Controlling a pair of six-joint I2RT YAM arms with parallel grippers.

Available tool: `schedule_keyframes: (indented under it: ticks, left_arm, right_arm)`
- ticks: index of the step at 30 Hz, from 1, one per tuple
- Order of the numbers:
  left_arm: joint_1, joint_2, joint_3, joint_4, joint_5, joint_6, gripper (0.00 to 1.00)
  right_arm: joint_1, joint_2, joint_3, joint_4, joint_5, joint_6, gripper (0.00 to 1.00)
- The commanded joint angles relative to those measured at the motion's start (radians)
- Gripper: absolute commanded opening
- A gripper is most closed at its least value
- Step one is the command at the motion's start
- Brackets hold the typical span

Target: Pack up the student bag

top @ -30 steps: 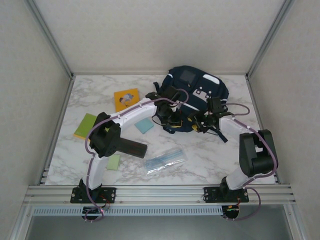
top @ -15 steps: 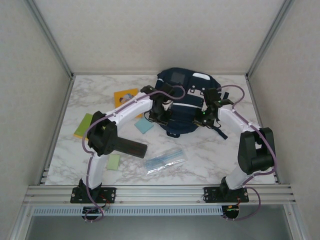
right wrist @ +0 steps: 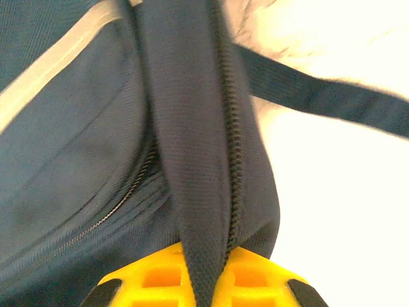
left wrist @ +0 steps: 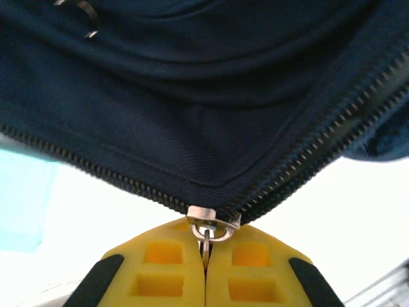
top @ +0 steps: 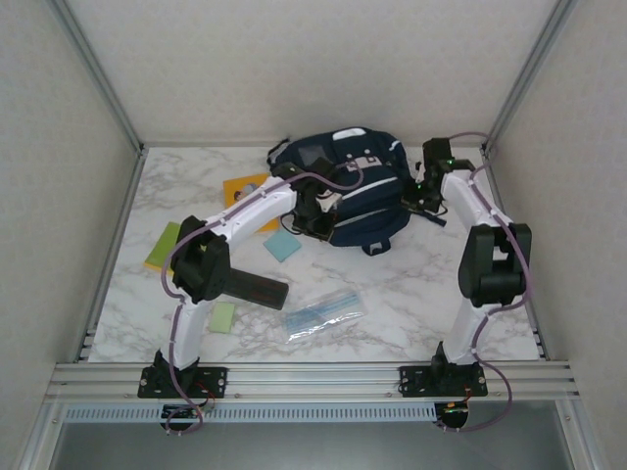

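Note:
The student bag (top: 351, 184), dark navy with white stripes and a grey patch, lies at the back middle of the table. At its left side my left gripper (top: 313, 213) is shut. In the left wrist view the yellow fingers (left wrist: 160, 268) pinch the metal zipper pull (left wrist: 208, 238), which hangs from the slider (left wrist: 213, 218) where two zipper rows meet. At the bag's right side my right gripper (top: 421, 191) is shut on a fold of the bag's zipper edge (right wrist: 198, 192). The fold runs between its yellow pads (right wrist: 255, 278). A dark strap (right wrist: 319, 96) trails to the right.
An orange book (top: 241, 189) lies left of the bag, partly under the left arm. A green notebook (top: 165, 247), a light blue pad (top: 282, 246), a small green note (top: 222, 317) and a clear plastic packet (top: 323, 313) lie nearer the front. Frame posts and walls close in the back and both sides.
The right gripper has moved toward the back wall, and the bag has shifted back and turned with it. The right gripper has closed on the bag's zipper edge.

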Motion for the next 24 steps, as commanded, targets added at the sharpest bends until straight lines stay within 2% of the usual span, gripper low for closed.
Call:
schedule_keyframes:
  ticks: [1, 3, 4, 6, 8, 9, 11, 15, 18, 22, 24]
  left_arm:
    - [-0.048, -0.019, 0.008, -0.07, 0.147, -0.081, 0.0]
    - [-0.061, 0.007, 0.04, -0.008, 0.178, -0.133, 0.0]
    - [-0.063, 0.029, 0.074, 0.016, 0.18, -0.159, 0.0]
    - [-0.064, 0.072, 0.144, 0.044, 0.175, -0.204, 0.0]
    - [-0.064, 0.104, 0.211, 0.073, 0.174, -0.247, 0.0]
    - [-0.065, 0.118, 0.236, 0.09, 0.179, -0.263, 0.0]
    - [-0.065, 0.141, 0.289, 0.109, 0.186, -0.291, 0.0]
    - [-0.067, 0.168, 0.341, 0.118, 0.208, -0.321, 0.0]
    - [-0.076, 0.162, 0.337, 0.109, 0.214, -0.315, 0.0]
    - [-0.094, 0.122, 0.296, 0.084, 0.233, -0.281, 0.0]
    - [-0.099, 0.091, 0.249, 0.077, 0.237, -0.266, 0.0]
  right_arm:
    - [-0.056, 0.007, 0.109, 0.06, 0.016, 0.094, 0.01]
    - [-0.055, -0.022, 0.082, 0.059, -0.049, 0.135, 0.22]
    - [-0.056, -0.054, 0.043, 0.063, -0.086, 0.16, 0.39]
    - [-0.056, -0.124, -0.051, 0.084, -0.143, 0.203, 0.65]
    - [-0.055, -0.209, -0.163, 0.113, -0.192, 0.253, 0.76]
    - [-0.056, -0.256, -0.229, 0.136, -0.218, 0.282, 0.84]
    - [-0.056, -0.341, -0.346, 0.192, -0.27, 0.341, 0.94]
    - [-0.038, -0.478, -0.567, 0.327, -0.375, 0.496, 0.99]
    - [-0.019, -0.538, -0.69, 0.422, -0.374, 0.593, 0.99]
    - [-0.013, -0.525, -0.793, 0.62, -0.363, 0.708, 0.98]
    - [-0.01, -0.485, -0.795, 0.697, -0.364, 0.722, 0.92]
